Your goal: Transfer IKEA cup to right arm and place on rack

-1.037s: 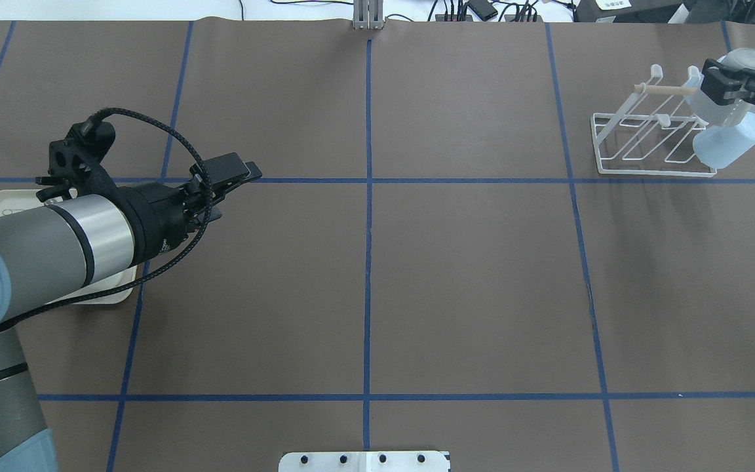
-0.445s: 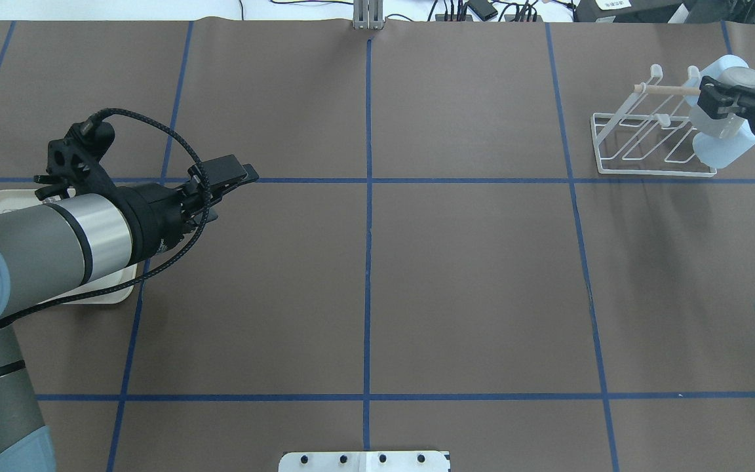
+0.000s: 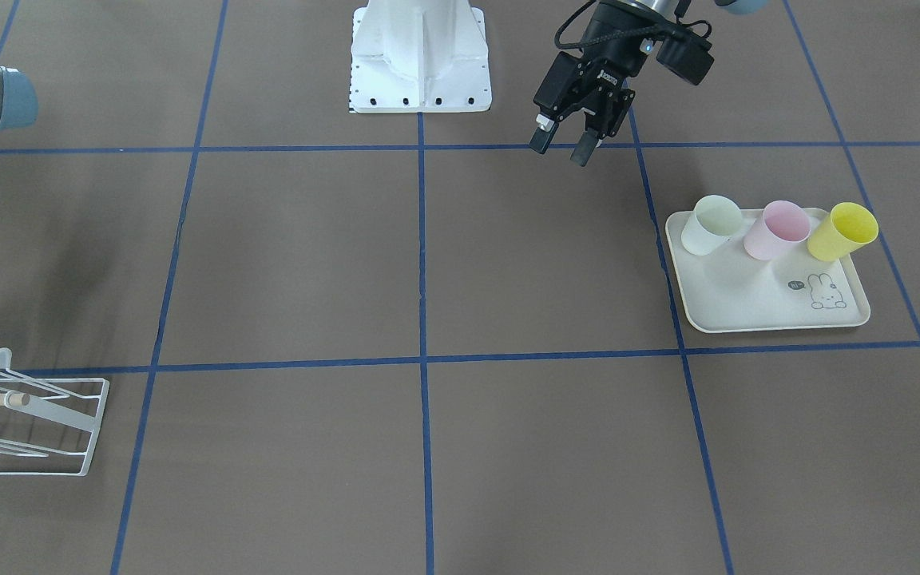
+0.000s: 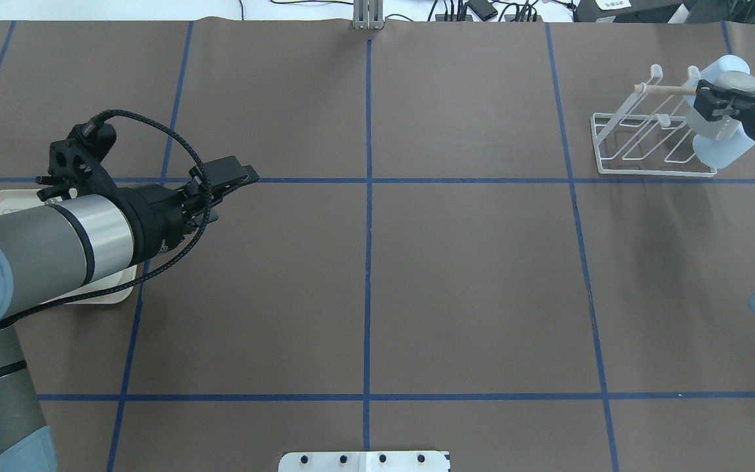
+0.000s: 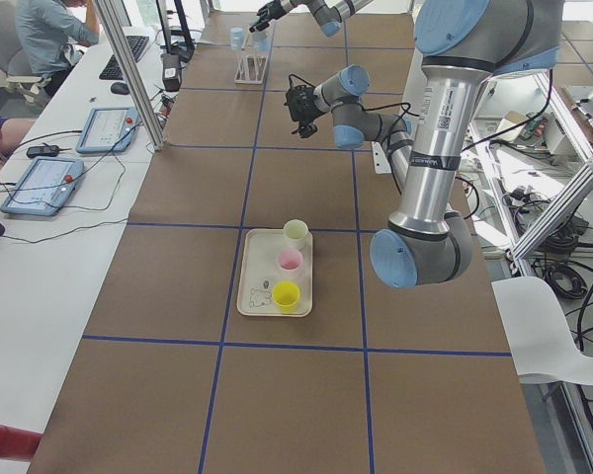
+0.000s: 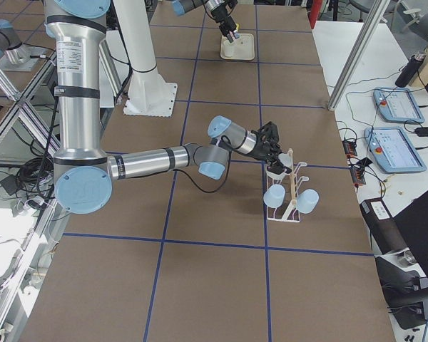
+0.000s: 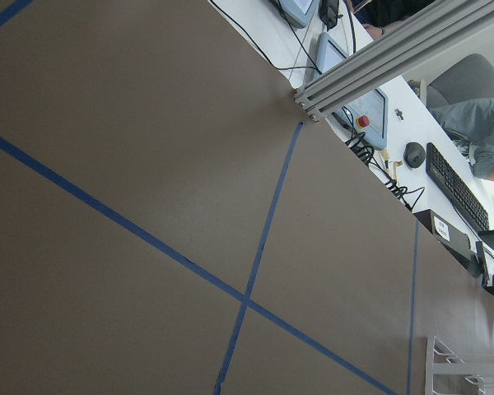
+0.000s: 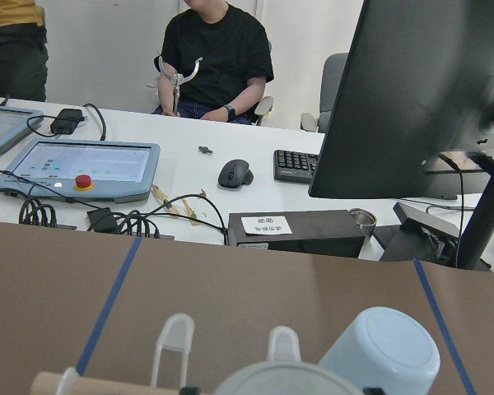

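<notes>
My right gripper (image 4: 713, 98) is at the far right, shut on a pale translucent IKEA cup (image 4: 705, 123) that is tipped over the right end of the white wire rack (image 4: 639, 141). Two more pale blue cups sit on the rack, one behind (image 4: 728, 64) and one in front (image 4: 721, 151). In the right wrist view the held cup's base (image 8: 288, 380) shows at the bottom edge, beside a racked cup's base (image 8: 380, 352). My left gripper (image 3: 559, 150) hovers open and empty over the table, short of the tray.
A cream rabbit-printed tray (image 3: 747, 307) holds a pale green cup (image 3: 711, 225), a pink cup (image 3: 778, 230) and a yellow cup (image 3: 843, 231). The robot's white base (image 3: 420, 56) stands at the near edge. People sit at a desk (image 8: 189, 177) beyond the table.
My right gripper has come down and shifted slightly left with the cup, closer onto the rack, uncovering the far cup. The left arm has hardly moved.
</notes>
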